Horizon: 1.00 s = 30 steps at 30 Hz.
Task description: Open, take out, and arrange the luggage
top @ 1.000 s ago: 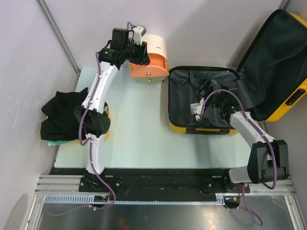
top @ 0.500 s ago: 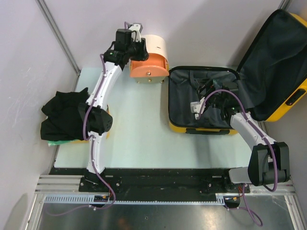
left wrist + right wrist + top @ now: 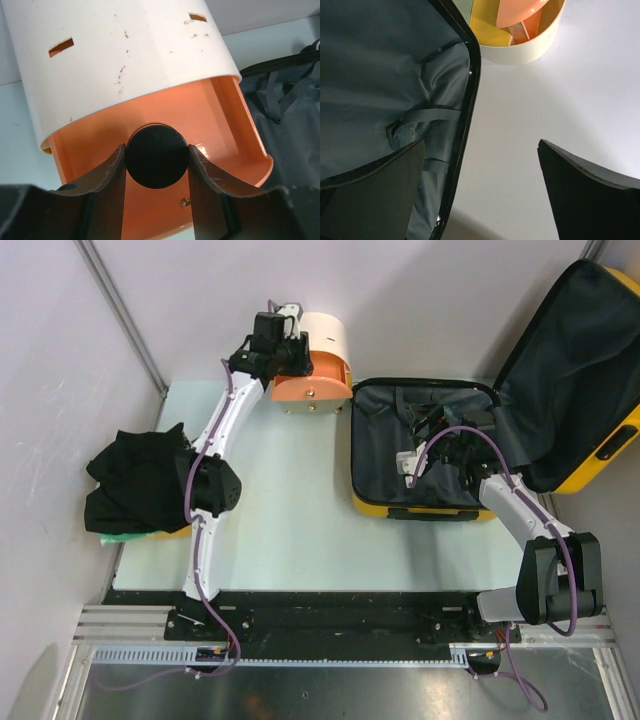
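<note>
Black, round and matte is the disc (image 3: 157,156) we are pinching with the left gripper (image 3: 156,150). Both fingers (image 3: 107,180) are pressing in on its sides, so they are clamped on it, not spread. Just past the fingertips the orange inside of the cream-and-orange container (image 3: 125,55) is opening toward us. The disc is not part of that container but a loose piece.

On the other arm, we are holding the right gripper (image 3: 481,144) with its fingers (image 3: 590,195) wide apart and nothing between them. The dark lining of the luggage (image 3: 370,60) is lying under the left finger, and its black zipper rim (image 3: 472,75) is running up between the two. Bare wall is showing behind the right finger. From above, the luggage (image 3: 380,440) is sitting open, its lid thrown back to the far side of that gripper.

We are judging the step to be setting the disc in the container beside the case. To do it well, we should be keeping the pinch square across the disc and moving slowly. We should also be steering wide of the zipper rim, and keeping the right fingers spread until they are lined up over something inside.
</note>
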Each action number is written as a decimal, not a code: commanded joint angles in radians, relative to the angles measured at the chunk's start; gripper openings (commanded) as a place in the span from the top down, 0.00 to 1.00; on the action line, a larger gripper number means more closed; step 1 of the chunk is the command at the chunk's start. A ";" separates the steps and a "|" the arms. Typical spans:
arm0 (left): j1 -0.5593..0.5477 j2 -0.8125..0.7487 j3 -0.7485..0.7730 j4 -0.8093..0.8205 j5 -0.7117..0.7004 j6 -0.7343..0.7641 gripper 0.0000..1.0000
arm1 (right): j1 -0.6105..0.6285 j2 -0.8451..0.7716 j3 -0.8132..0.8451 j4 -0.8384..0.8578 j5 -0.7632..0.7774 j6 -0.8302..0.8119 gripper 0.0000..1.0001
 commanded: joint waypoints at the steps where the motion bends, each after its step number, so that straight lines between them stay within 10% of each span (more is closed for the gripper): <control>1: -0.005 0.006 0.004 0.048 -0.010 -0.026 0.74 | 0.003 -0.001 -0.002 0.030 0.007 0.023 0.00; 6: -0.005 0.017 0.004 0.052 -0.007 -0.026 0.71 | 0.003 -0.001 -0.001 0.035 0.009 0.026 0.01; 11: -0.002 0.011 0.010 0.062 0.020 -0.011 0.38 | 0.003 -0.004 -0.001 0.049 0.016 0.042 0.00; 17: -0.004 -0.038 0.027 0.082 0.045 0.022 0.23 | 0.003 -0.002 -0.002 0.055 0.021 0.055 0.00; 30: 0.004 -0.323 -0.237 0.105 0.232 0.109 0.46 | 0.003 0.013 -0.002 0.107 0.073 0.181 0.00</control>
